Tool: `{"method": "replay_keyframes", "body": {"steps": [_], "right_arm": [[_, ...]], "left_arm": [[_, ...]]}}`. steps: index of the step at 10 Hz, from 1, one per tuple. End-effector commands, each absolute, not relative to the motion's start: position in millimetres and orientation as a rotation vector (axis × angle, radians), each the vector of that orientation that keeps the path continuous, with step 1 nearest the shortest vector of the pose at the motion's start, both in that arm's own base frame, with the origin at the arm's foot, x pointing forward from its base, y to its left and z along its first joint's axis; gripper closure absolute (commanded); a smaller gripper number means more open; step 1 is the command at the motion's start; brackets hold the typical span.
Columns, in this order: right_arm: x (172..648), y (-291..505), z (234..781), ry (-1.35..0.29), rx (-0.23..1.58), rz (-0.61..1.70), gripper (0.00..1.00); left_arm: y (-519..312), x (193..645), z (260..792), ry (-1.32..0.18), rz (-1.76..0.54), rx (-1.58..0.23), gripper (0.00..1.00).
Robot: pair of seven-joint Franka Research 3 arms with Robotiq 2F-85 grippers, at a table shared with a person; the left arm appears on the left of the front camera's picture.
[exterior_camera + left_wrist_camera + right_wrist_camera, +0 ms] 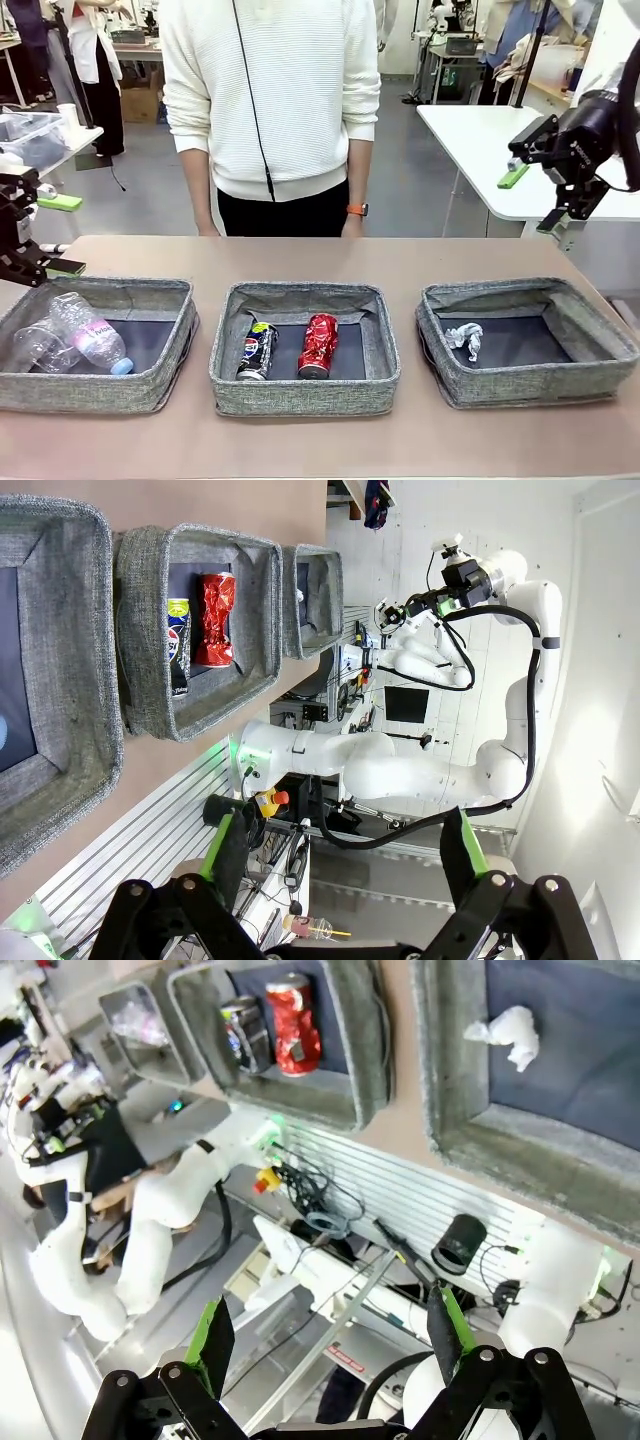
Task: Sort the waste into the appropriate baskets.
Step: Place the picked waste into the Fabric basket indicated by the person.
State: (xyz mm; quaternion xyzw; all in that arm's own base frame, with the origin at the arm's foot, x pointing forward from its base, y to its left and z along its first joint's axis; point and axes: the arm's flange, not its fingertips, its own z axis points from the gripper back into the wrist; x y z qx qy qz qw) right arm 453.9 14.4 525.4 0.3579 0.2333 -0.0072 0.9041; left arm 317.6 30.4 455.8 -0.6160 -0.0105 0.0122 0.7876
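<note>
- All the waste lies in baskets, so I judge the sorting done; the table [300, 255] outside them carries no litter.
- The middle basket [304, 395] is the landmark: it holds the dark can [256, 350] and the red can [319, 345], lying side by side, apart or barely touching.
- The left basket [100, 385], on the robot's left of it, holds the bottle [88, 332] and the cup [38, 347], leaning on each other.
- The right basket [530, 385], on the other side, holds the paper wad [466, 340], near its left wall.
- The left gripper [42, 235] hangs released, jaws wide and empty, above the table's edge well left of the middle basket.
- The right gripper [532, 200] is likewise spread and empty, raised high, well right of the middle basket.
- Next move, as I judge it: nothing left to pick; at most, the arms retire.
- Room: 2 bare gaps flank the middle basket, and a bare strip runs behind it towards the person [270, 100] at the far edge.
</note>
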Motion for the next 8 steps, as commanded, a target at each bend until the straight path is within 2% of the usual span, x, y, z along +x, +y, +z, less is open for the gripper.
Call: {"method": "replay_keyframes", "body": {"steps": [1, 8], "right_arm": [[452.0, 15.2, 524.4, 0.471, 0.73, -0.033, 0.0], [452.0, 15.2, 524.4, 0.471, 0.73, -0.033, 0.0]], "left_arm": [[30.5, 313.7, 456.9, -0.018, 0.014, -1.328, 0.0], [30.5, 313.7, 456.9, -0.018, 0.014, -1.328, 0.0]]}}
